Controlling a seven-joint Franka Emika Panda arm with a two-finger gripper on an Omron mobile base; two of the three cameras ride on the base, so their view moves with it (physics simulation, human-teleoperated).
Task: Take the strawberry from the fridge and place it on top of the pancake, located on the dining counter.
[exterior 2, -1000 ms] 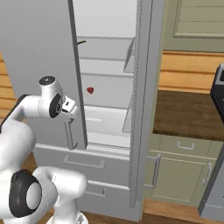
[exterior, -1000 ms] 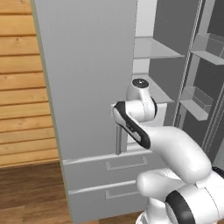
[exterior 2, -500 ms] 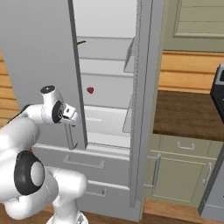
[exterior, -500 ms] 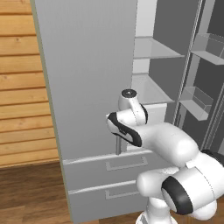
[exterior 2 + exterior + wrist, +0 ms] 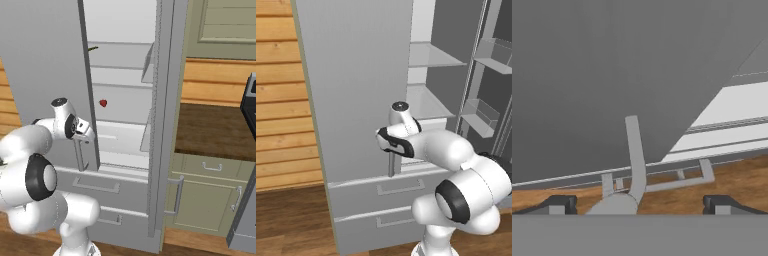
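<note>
The fridge (image 5: 356, 75) stands before me with its left door (image 5: 45, 60) closed and its right door open. The strawberry (image 5: 103, 103), tiny and red, lies on a white shelf inside, past the left door's edge. My gripper (image 5: 639, 205) is open, and the left door's slim bar handle (image 5: 634, 160) rises between its two fingertips without being clamped. The same gripper (image 5: 390, 146) sits at the handle's (image 5: 391, 167) upper part, low on the door's front. The pancake and the dining counter are out of view.
Two grey drawers (image 5: 396, 187) sit under the doors. The right door's bins (image 5: 478, 117) jut out at right. A tiny dark green item (image 5: 92, 48) lies on an upper shelf. Green cabinets (image 5: 210, 195) under a brown counter stand right of the fridge, and a wood-plank wall (image 5: 281, 100) is on the left.
My hand has shifted slightly down and toward the door handle while the arm's elbow swung nearer the cameras. The gripper stays open and the door has not visibly moved.
</note>
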